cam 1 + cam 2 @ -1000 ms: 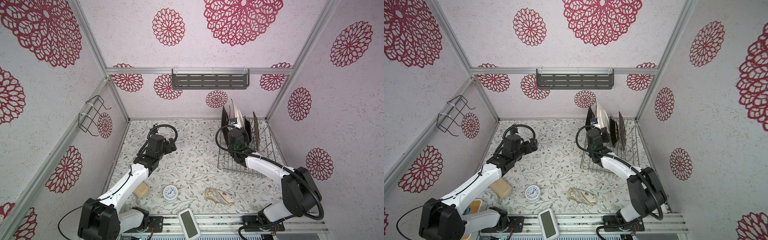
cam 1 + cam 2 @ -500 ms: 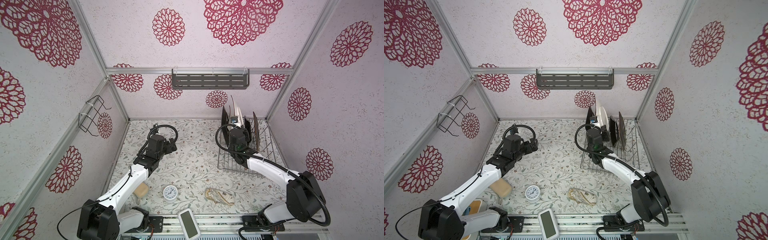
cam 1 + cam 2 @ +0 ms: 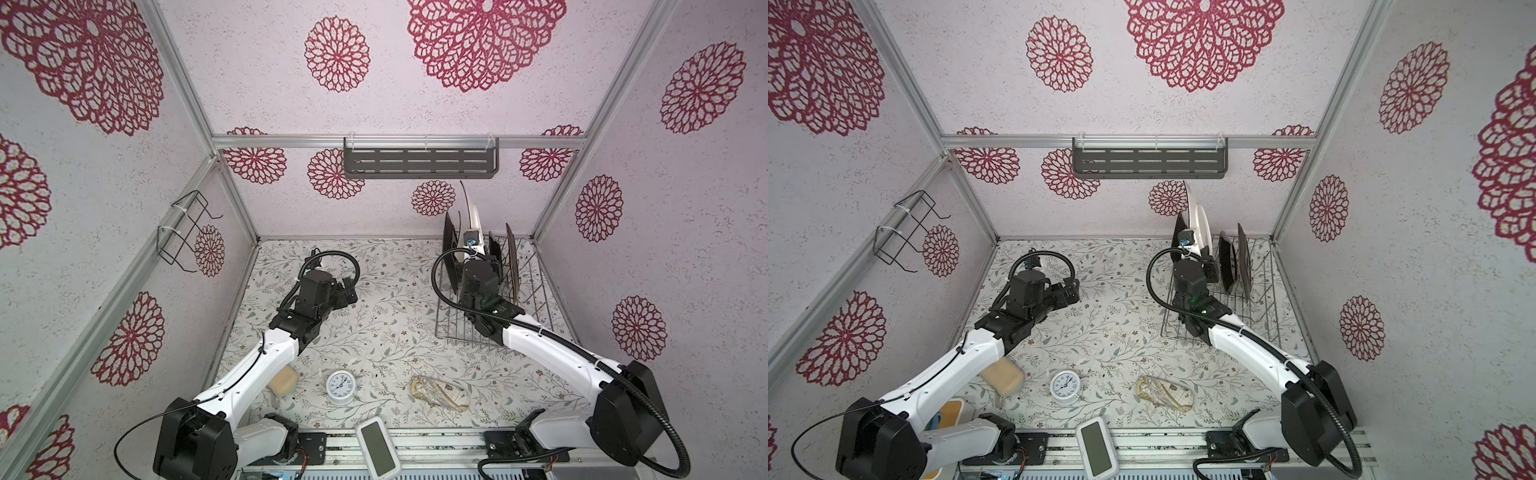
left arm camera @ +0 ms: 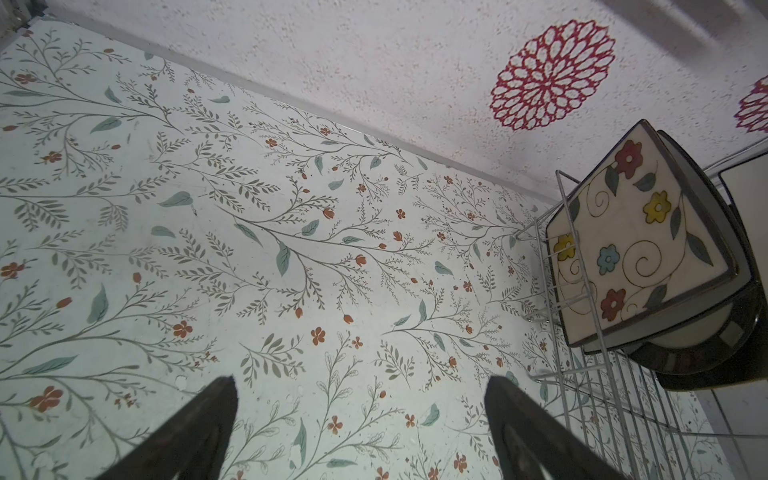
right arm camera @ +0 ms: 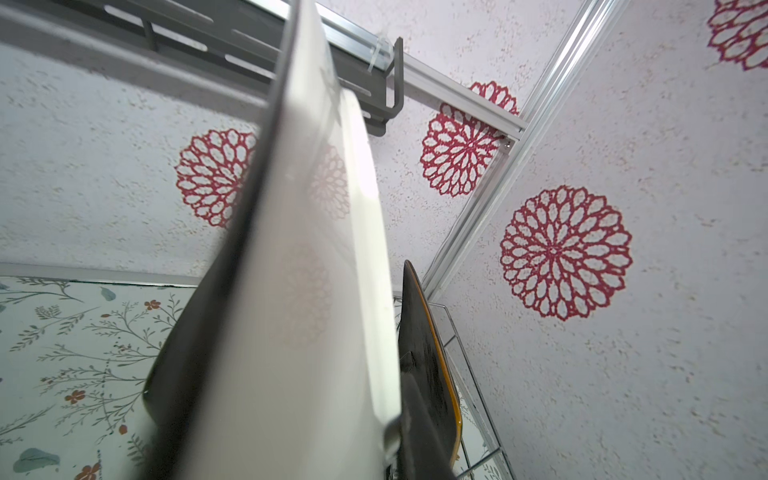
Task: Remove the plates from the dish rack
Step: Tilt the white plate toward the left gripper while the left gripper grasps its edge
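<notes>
The small clock shows tiny hour numerals.

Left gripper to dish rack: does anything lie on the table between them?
Nothing. From the left gripper to the dish rack the flowered tabletop is bare, as the left wrist view and both top views show.

Floral-print tabletop, silver wire dish rack at right rear, small white clock front centre, tan block left of it, crumpled patterned pouch right of it.
</notes>
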Robot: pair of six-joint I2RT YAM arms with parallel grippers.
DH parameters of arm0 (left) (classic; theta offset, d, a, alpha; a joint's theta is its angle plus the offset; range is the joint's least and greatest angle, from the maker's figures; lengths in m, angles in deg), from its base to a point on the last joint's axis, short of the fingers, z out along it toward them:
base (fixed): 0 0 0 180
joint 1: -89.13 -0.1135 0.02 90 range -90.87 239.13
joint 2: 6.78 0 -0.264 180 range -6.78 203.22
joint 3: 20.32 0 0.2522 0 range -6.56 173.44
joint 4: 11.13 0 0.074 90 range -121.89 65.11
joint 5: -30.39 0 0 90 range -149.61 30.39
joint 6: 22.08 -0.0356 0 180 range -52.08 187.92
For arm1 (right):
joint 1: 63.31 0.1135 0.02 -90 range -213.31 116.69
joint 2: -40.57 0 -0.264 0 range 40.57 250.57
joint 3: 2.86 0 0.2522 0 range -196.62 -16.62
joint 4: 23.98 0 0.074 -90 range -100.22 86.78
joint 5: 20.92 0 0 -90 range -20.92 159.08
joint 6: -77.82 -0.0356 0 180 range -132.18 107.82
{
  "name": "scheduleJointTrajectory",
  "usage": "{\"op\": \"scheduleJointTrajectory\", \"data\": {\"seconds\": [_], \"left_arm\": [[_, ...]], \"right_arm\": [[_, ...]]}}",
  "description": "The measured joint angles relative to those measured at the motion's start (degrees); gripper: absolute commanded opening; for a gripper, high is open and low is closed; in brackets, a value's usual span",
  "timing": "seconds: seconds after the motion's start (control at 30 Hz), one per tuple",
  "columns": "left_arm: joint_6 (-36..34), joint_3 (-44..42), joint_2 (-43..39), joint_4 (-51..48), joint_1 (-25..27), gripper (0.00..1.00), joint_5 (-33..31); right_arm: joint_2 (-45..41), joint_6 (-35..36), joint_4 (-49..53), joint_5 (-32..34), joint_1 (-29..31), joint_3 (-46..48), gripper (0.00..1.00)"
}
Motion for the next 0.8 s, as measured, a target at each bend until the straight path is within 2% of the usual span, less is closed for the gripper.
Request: {"op": "scheduleJointTrajectory", "data": {"seconds": [0.43, 0.8], "left_arm": [[0.98, 0.33, -1.53, 0.22, 1.46, 0.98, 0.79], [4.59, 0.33, -2.47, 2.47, 1.51, 0.98, 4.39]], "right_arm": [[-9.77, -7.21, 6.16, -1.42, 3.78, -1.60, 0.00], [-16.44, -20.70, 13.70, -10.73, 3.93, -1.60, 0.00]]}}
